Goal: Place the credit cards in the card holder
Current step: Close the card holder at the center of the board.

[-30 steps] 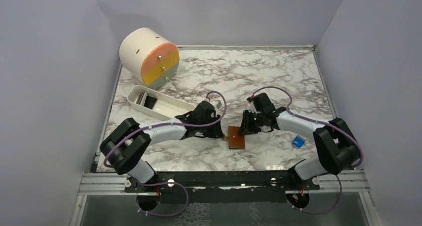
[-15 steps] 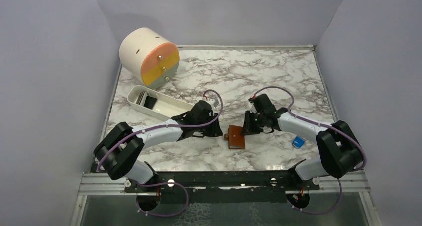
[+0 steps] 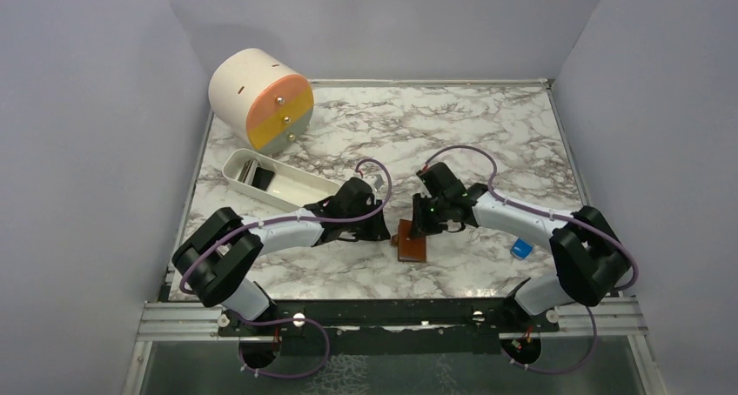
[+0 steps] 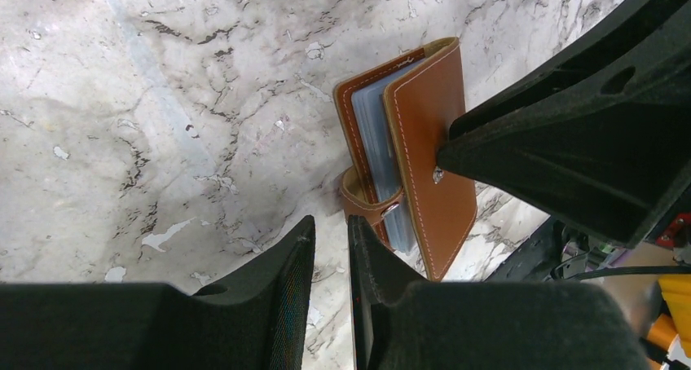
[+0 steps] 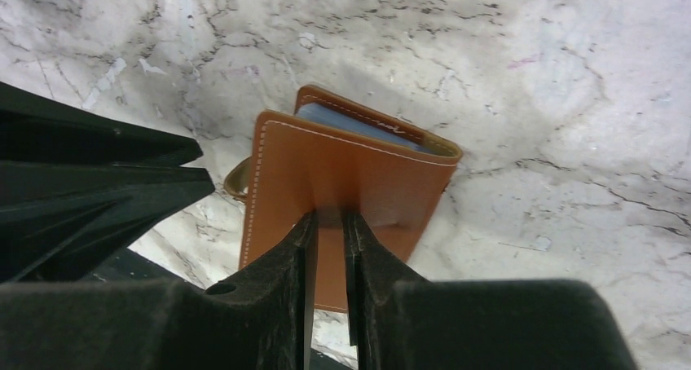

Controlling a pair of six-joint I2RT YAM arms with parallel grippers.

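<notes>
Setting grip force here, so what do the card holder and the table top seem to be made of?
The card holder looks like tan leather or imitation leather, smooth, with pale stitching along its edges; its inner pockets look like pale blue plastic, possibly. The table top shows glossy white marbling with grey veins: stone or printed laminate, I cannot tell.

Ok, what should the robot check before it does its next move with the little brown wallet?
1. Snap tab undone: ok.
2. Right claw pinching the cover of the card holder: not ok. Both its tips are on the outside of the cover.
3. Card holder open wide: not ok. The cover is only partly lifted, with the blue pockets peeking out.
4. Left claw holding a card: not ok. It is empty and nearly shut, beside the tab.
5. Cards ready: cannot tell. Some dark flat things lie in the white tray.
</notes>
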